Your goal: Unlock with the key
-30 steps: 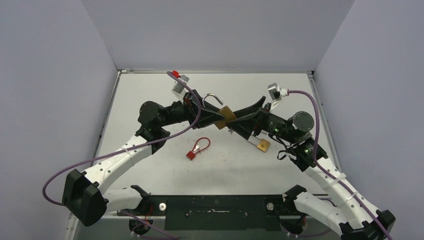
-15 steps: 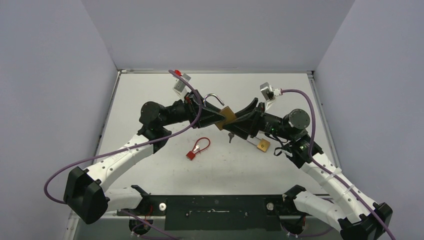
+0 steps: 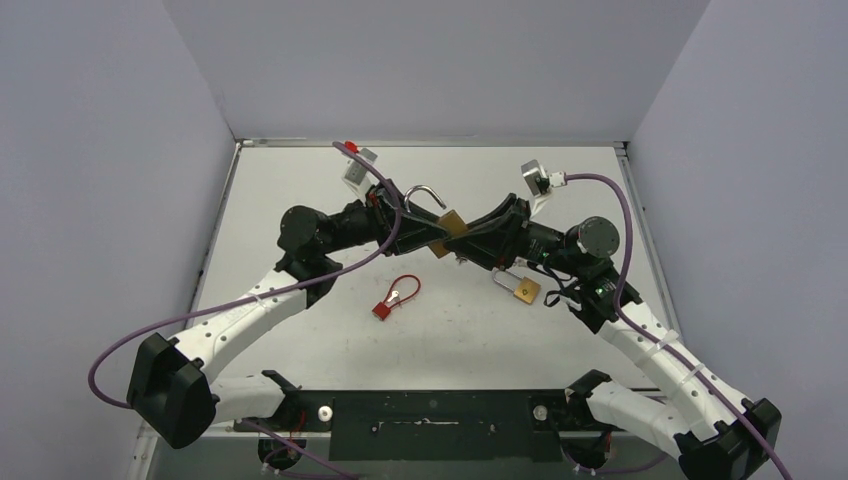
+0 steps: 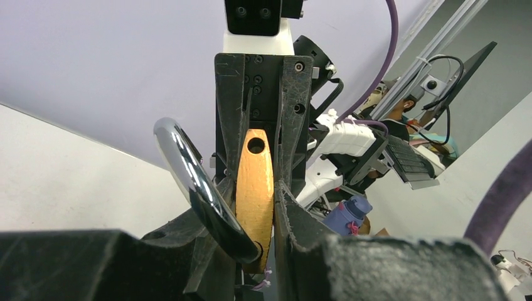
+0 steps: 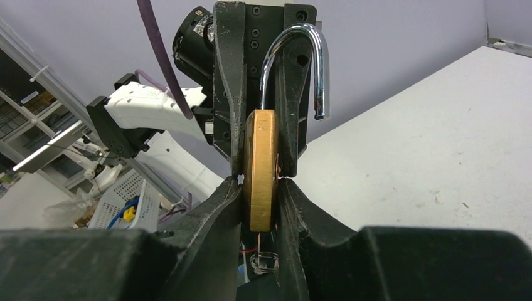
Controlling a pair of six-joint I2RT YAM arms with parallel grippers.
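Observation:
A brass padlock hangs above the table's middle, held from both sides. Its steel shackle stands swung open. My left gripper is shut on the padlock body, with the open shackle curving past its left finger. My right gripper meets it from the right and is shut on the padlock's flat faces. One end of the shackle is free in the air. A thin key with a wire ring hangs from the padlock's underside between my right fingers.
A second brass padlock lies on the table below my right gripper. A red padlock with a cable loop lies left of centre. Grey walls close in the white table on three sides.
My right gripper moved left to the padlock and its jaws shut on the body. The left arm kept holding the padlock in place.

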